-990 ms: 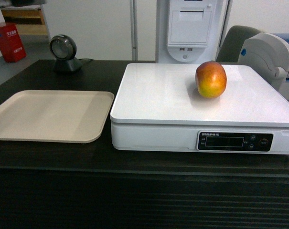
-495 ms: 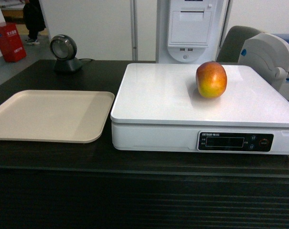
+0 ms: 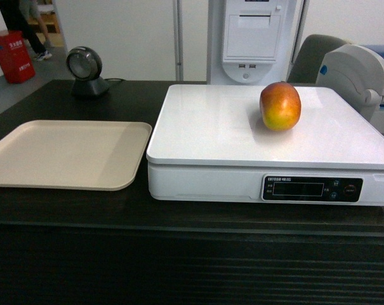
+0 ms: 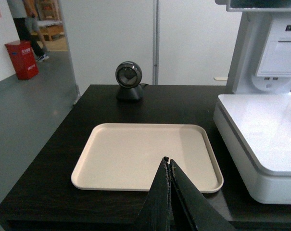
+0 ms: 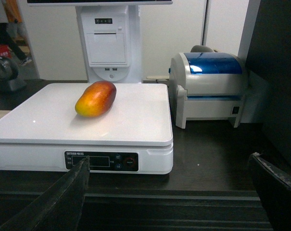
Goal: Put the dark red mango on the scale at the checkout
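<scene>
One dark red mango [image 3: 280, 105], lying on the white platter of the one scale [image 3: 211, 136], right of centre, nothing touching it. One checkout [image 3: 134, 213] counter bears the scale and one beige tray [image 3: 14, 168], holding nothing, just left of the scale. One round scanner [image 3: 85, 70] at the back left. One label printer [image 5: 210, 86] right of the scale. Left gripper [image 4: 167, 166]: fingers pressed together, holding nothing. Right gripper [image 5: 169, 185]: fingers spread wide, holding nothing
</scene>
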You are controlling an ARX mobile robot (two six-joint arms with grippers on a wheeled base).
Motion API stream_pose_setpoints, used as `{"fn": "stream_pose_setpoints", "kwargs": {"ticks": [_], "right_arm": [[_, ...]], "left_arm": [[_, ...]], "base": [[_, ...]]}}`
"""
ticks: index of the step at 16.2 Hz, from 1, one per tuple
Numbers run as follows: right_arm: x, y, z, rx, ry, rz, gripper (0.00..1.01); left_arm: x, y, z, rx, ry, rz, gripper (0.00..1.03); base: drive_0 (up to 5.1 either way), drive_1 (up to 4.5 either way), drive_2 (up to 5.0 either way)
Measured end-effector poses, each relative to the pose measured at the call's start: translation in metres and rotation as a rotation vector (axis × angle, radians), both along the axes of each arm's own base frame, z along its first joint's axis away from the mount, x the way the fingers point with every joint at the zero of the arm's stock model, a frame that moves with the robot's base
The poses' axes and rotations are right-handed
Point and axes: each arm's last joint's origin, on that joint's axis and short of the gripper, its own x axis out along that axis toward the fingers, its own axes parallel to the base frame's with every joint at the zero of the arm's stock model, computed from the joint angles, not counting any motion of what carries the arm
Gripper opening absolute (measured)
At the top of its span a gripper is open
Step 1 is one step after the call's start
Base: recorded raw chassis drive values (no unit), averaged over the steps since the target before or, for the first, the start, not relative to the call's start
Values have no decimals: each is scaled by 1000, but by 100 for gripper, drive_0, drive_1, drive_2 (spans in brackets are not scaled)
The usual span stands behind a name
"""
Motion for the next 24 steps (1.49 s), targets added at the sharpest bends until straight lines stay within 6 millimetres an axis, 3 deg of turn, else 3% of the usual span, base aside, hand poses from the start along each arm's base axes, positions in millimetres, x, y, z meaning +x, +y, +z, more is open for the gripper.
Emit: {"fn": "stream_pose_setpoints", "kwargs": {"ticks": [11, 24], "right_arm": [[0, 0, 0, 0, 0, 0, 98], [0, 0, 0, 0, -1, 0, 98]], "left_arm": [[-35, 0, -34, 3, 7, -1, 2], [-58, 0, -37, 4, 10, 0, 2]], "base": [[0, 0, 0], [0, 0, 0]]}}
